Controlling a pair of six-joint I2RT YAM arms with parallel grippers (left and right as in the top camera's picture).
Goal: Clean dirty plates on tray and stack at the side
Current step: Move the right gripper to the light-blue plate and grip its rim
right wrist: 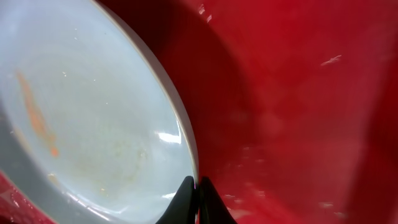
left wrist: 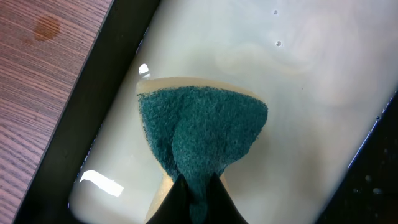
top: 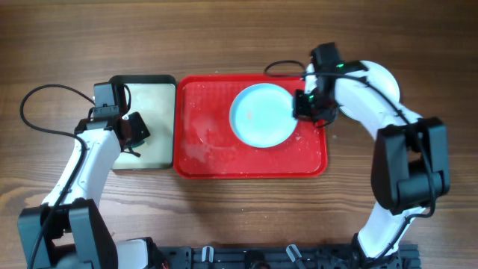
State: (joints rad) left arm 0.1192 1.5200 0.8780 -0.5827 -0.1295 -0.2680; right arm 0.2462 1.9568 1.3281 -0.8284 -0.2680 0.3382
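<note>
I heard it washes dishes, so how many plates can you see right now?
2: a white plate is on the table at the right, and a light-blue plate lies on the right half of the red tray, with the right gripper at its rim. Others may be hidden beneath it.

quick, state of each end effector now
Left end effector: closed on the teal-green scouring sponge.
Right end effector: closed on rim of pale-blue round plate.

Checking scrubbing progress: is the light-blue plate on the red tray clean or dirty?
Dirty: the right wrist view shows an orange streak and faint smears inside the plate, lying on the tray.
</note>
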